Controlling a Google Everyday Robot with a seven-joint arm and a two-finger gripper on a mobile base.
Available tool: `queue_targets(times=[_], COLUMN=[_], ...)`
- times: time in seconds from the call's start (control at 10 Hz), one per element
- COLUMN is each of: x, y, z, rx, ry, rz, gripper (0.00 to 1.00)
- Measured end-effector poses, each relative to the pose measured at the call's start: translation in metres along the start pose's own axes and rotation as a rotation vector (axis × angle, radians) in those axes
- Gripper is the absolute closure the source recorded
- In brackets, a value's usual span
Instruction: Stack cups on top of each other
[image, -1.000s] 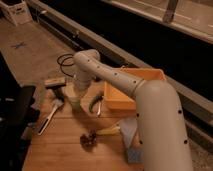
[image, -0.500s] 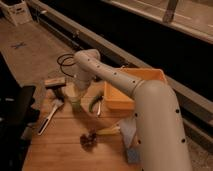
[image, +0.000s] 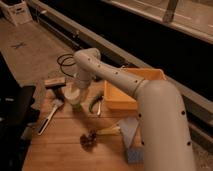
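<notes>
We find the cream-white cup (image: 71, 93) near the counter's left edge, toward its far side, with the light green cup (image: 76, 105) just under it; whether they are nested we cannot tell. The gripper (image: 79, 84) hangs right above them, its opening hidden from us. The wooden counter (image: 65, 145) also carries a brush (image: 49, 118) at its left edge, a yellow tub (image: 131, 90) at the far right, and a dark clump (image: 89, 140) mid-counter. Beyond lies grey floor (image: 30, 40). We read no writing.
</notes>
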Motion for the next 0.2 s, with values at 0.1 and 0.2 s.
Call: queue_targets(times=[0.1,0.2], x=[-0.0026,-0.0006], y=[0.0000,0.0019], z=[-0.0102,-0.0123], rx=[0.018,0.021], ry=[0.014,0.018], rz=[-0.001,0.003], gripper=[0.20,0.20])
